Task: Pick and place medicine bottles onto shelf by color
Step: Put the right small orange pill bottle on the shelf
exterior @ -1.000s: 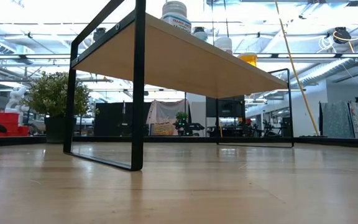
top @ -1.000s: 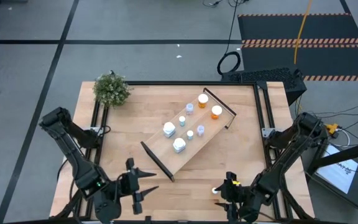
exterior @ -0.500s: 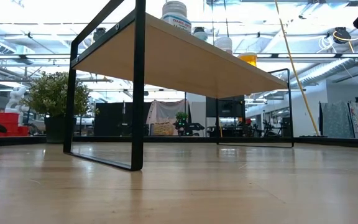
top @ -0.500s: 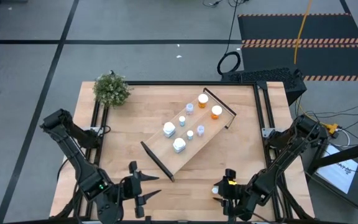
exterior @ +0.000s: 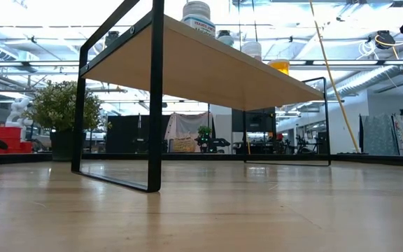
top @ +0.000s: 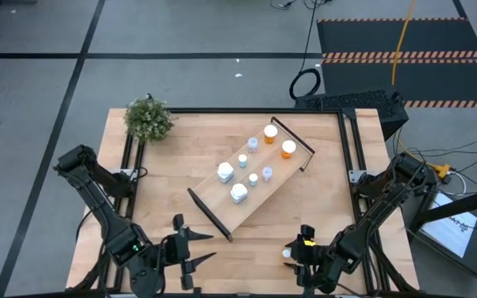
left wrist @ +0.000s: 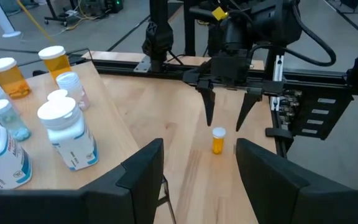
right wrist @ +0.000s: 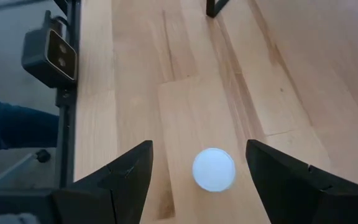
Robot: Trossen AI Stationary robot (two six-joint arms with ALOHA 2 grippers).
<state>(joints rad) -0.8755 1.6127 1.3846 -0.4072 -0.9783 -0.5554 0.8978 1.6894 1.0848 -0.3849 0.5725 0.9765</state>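
Note:
The shelf (top: pixel 251 178) stands slantwise at the table's middle on black brackets; it also shows in the low view (exterior: pixel 208 70). Several medicine bottles stand on it: two orange ones (top: pixel 270 132), small pale blue ones (top: pixel 252 144) and two larger white ones (top: pixel 238 193). One small orange bottle (left wrist: pixel 219 140) with a white cap (right wrist: pixel 214 168) stands upright on the table near the near edge. My right gripper (left wrist: pixel 224 123) is open just above it, one finger on each side, touching nothing. My left gripper (top: pixel 193 244) is open and empty near the near edge, left of the shelf.
A small green bushy plant (top: pixel 149 120) stands at the table's far left corner. Black rails (top: pixel 350 149) run along the table's edges. Bare tabletop (top: pixel 247 248) lies between the two grippers along the near edge.
My right gripper has lowered a little over the orange bottle and is still moving. My left gripper has shifted slightly toward the near edge. The bottles and the shelf have not moved.

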